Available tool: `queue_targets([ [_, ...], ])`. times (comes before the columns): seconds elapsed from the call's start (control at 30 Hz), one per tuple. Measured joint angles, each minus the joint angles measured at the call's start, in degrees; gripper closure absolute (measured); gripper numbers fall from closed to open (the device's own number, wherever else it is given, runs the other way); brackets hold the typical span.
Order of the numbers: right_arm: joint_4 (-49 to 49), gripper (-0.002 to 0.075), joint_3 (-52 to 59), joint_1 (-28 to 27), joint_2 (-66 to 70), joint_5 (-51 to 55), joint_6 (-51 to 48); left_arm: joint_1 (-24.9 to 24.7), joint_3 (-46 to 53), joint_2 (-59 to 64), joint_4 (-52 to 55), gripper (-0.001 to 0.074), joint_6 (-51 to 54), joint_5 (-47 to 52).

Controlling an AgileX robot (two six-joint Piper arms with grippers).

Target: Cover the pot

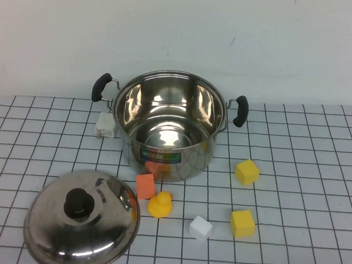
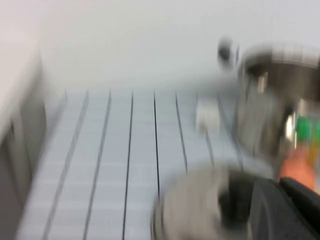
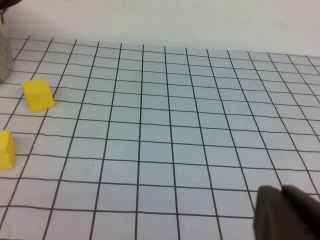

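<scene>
High view from my station: the pot [image 1: 167,123] stands uncovered and upright toward the back of the gridded desk [image 1: 301,259], black handles out to either side, a colourful label on its near wall. Its domed lid [image 1: 82,221] lies apart on the desk, near and to the left, knob [image 1: 78,203] up. A white block [image 1: 105,125] sits just beside the pot's left wall; an orange block [image 1: 146,185] and a yellow duck [image 1: 160,205] lie just in front of it, with a second white block [image 1: 200,227] and two yellow cubes [image 1: 246,172] [image 1: 242,223] to the right. I see neither arm from above. The left tool [image 2: 287,210] shows as a dark shape close by the lid, the right tool [image 3: 287,215] over bare grid; whether either is wide or narrow, I cannot tell.
</scene>
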Motion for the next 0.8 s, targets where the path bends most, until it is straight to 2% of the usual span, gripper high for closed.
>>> queue_targets([
  [0.37, 0.0, 0.0716, 0.0, 0.0, 0.0, 0.0, 0.0, 0.0, 0.0, 0.0, 0.0, 0.0737, -0.1, -32.3],
  [0.8, 0.0, 0.0716, 0.0, 0.0, 0.0, 0.0, 0.0, 0.0, 0.0, -0.1, -0.4, 0.0737, -2.7, -42.1],
])
